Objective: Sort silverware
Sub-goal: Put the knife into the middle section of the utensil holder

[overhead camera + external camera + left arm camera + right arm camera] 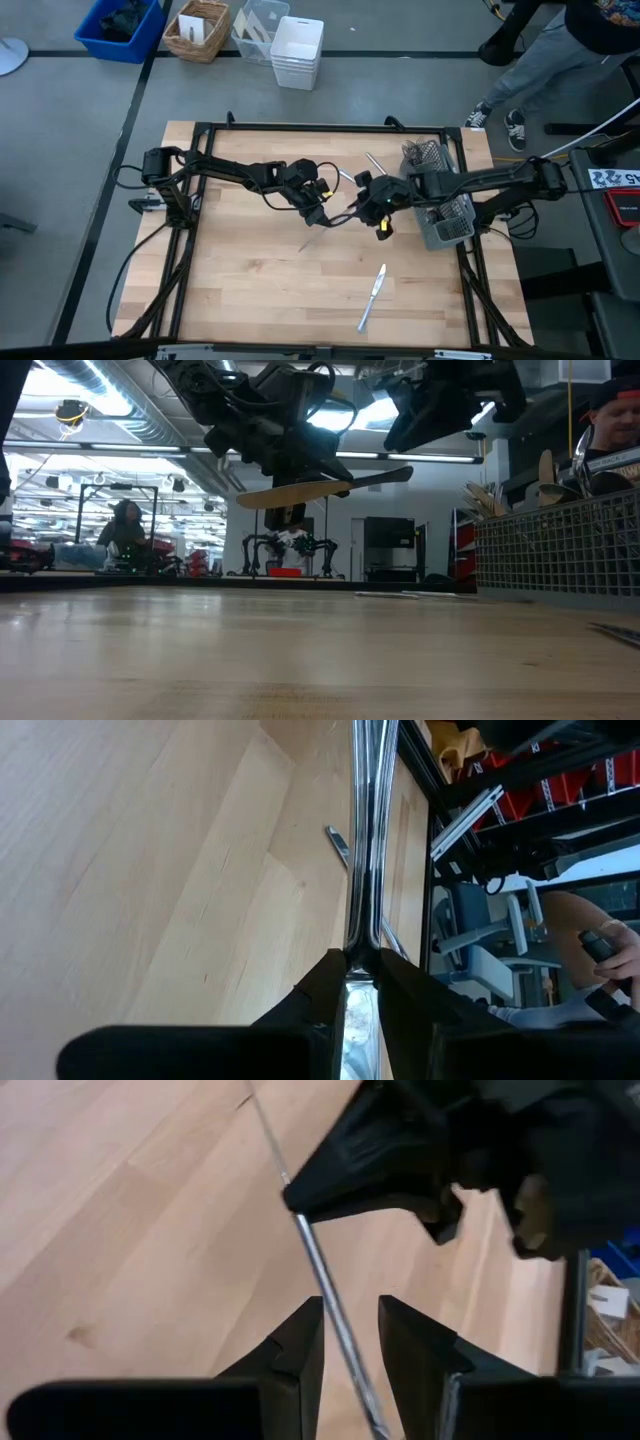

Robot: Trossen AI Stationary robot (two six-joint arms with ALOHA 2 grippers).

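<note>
Left gripper (318, 210) is seen above the middle of the surface (250, 290), fingers (310, 1010) clamped near the middle of a slim piece of silverware (362, 840). The piece is held in the air, roughly level in the low view, clear of the wood. Whether it is a knife, fork or spoon cannot be told for certain; a flat, blade-like shape is suggested in the low view.

The long axis of the held piece runs from the left fingers toward the right arm, so one end points at the right gripper (375, 212), just beside it over the surface's middle. In the right wrist view the shaft passes between the right fingers (295, 1355), which stand parted with a gap on either side of it; contact is not seen. A handover is judged to be in hand, with the right gripper nearest that end.

A loose knife (372, 297) lies near the front edge, right of centre, angled toward the far right corner. Another piece (375, 163) lies toward the far edge. The mesh caddy (440, 205) sits at the right edge, some silverware already standing in it.
</note>
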